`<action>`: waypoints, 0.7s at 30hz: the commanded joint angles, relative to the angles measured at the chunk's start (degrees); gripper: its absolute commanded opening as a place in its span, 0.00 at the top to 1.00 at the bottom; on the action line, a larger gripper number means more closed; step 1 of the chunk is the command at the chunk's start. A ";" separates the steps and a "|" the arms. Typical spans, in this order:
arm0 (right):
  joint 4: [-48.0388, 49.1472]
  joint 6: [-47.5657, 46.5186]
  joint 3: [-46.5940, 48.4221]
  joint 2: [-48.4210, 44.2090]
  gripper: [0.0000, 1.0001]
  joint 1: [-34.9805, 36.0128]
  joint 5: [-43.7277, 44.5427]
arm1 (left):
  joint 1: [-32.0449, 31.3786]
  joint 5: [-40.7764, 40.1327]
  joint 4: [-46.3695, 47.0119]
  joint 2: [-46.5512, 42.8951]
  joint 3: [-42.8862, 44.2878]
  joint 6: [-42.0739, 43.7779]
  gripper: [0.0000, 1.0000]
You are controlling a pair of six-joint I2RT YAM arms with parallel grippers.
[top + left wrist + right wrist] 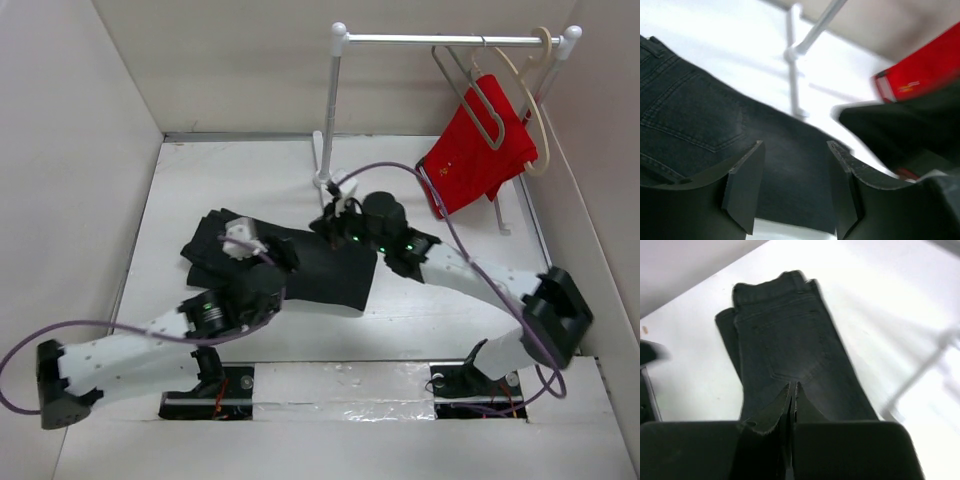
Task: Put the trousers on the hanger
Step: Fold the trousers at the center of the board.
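On my left, the left end effector sits high over the trousers. Its jaws stand part open with nothing between them, and dark denim and a back pocket show just beyond the fingers. The trousers lie folded and flat on the white bench in the middle of the workspace, with the waistband end towards the left. At their right end is the right end effector, its jaws pressed together tip to tip. I can see no fabric caught in them, and the wrist view looks along the garment to the waistband. Behind and to the right stands the rack. The hanger, thin grey wire, hangs from its rail, well apart from the trousers. Just to its right, a cream hanger carries red shorts.
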 commanded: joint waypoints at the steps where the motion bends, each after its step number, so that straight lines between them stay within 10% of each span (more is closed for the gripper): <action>1: 4.21 -0.32 -11.62 -9.23 1.00 -1.35 6.45 | 7.97 4.72 10.01 9.83 1.04 3.17 0.51; 6: -1.16 0.91 -21.23 -16.47 1.00 -4.26 6.53 | 31.90 32.23 23.74 16.79 -6.32 3.10 0.53; 10: -1.86 5.12 -29.85 -22.01 0.41 -3.73 10.24 | 45.97 41.55 31.30 19.33 -11.87 0.20 0.52; 12: -1.25 7.50 -34.93 -25.08 0.30 -4.26 10.24 | 51.76 47.97 34.54 23.11 -13.19 -1.29 0.51; 21: 10.18 12.34 -42.96 -19.22 0.34 -6.54 5.77 | 57.50 55.11 42.90 36.04 -18.09 -6.30 0.47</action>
